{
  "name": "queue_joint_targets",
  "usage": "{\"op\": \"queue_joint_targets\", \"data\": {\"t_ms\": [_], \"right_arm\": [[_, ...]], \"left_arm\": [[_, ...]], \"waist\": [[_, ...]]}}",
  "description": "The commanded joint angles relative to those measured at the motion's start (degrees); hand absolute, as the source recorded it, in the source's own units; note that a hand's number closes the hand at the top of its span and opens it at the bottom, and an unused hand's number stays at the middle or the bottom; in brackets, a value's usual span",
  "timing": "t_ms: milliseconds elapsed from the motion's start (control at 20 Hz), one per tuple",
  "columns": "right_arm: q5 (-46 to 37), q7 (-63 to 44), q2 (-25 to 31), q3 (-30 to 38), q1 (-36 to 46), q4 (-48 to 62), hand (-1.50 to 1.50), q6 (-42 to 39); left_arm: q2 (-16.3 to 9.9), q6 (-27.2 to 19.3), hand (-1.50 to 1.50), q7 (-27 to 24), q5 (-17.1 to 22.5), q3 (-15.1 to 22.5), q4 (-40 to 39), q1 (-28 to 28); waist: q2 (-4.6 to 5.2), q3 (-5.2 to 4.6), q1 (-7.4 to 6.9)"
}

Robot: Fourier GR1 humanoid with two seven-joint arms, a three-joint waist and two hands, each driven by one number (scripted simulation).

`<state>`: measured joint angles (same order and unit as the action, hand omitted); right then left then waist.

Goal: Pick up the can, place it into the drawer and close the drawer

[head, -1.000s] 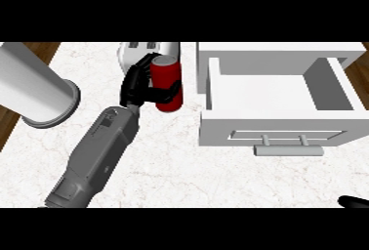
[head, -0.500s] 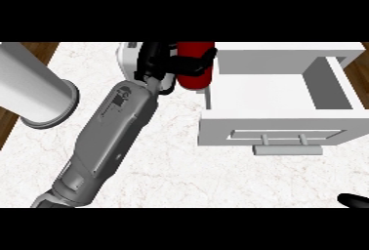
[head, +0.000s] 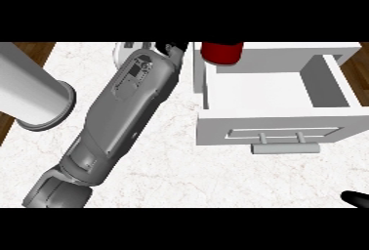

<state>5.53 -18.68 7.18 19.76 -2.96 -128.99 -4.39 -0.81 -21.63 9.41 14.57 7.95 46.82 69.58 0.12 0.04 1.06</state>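
Note:
The red can [head: 222,52] hangs at the view's top edge, over the back left corner of the open white drawer [head: 270,129]. Only its lower part shows. My left hand [head: 172,48] is at the can's left side, curled against it and mostly cut off by the view's top edge. The grey left forearm [head: 119,112] runs diagonally up from the lower left. The drawer's inside is bare and its front panel faces me. Of my right hand [head: 356,198], only a black tip shows at the lower right corner.
A large white cylinder [head: 29,97] stands at the counter's left edge. A small white and grey object [head: 127,51] peeks out behind my left forearm. The drawer's bar handle [head: 285,146] juts toward me. Wood floor shows at the far left and right.
My left arm has lifted the can off the counter and carried it up and to the right, from beside the drawer to over its back left corner.

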Motion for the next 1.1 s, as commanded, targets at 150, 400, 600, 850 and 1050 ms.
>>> {"op": "queue_joint_targets", "data": {"t_ms": [150,400,600,850,1050], "right_arm": [[-0.9,-0.2,-0.9,-1.6,1.4,-0.3,-1.50,0.9],[-4.0,-1.4,-2.7,-5.4,1.3,-2.1,-1.50,2.1],[2.9,-0.1,1.4,0.7,1.0,1.0,-1.50,-1.9],[1.6,-1.6,0.5,-0.5,1.0,-1.3,-1.50,-0.5],[-1.1,-3.1,0.6,-3.0,5.4,0.2,-1.50,1.3]], "left_arm": [[0.8,-2.4,1.50,1.5,1.8,0.0,-10.8,10.9],[0.8,-3.8,1.50,0.5,5.4,3.6,-16.2,16.0],[0.8,-6.4,1.50,0.1,7.7,6.8,-20.2,17.8],[0.8,-6.9,1.50,-2.0,9.2,7.8,-23.9,20.0],[0.8,-11.2,-1.50,-2.0,11.3,8.4,-26.4,23.2]], "waist": [[0.28,0.01,1.12],[0.55,0.03,2.17],[0.75,0.13,3.38],[0.72,0.11,3.28],[1.17,0.12,3.92]]}}
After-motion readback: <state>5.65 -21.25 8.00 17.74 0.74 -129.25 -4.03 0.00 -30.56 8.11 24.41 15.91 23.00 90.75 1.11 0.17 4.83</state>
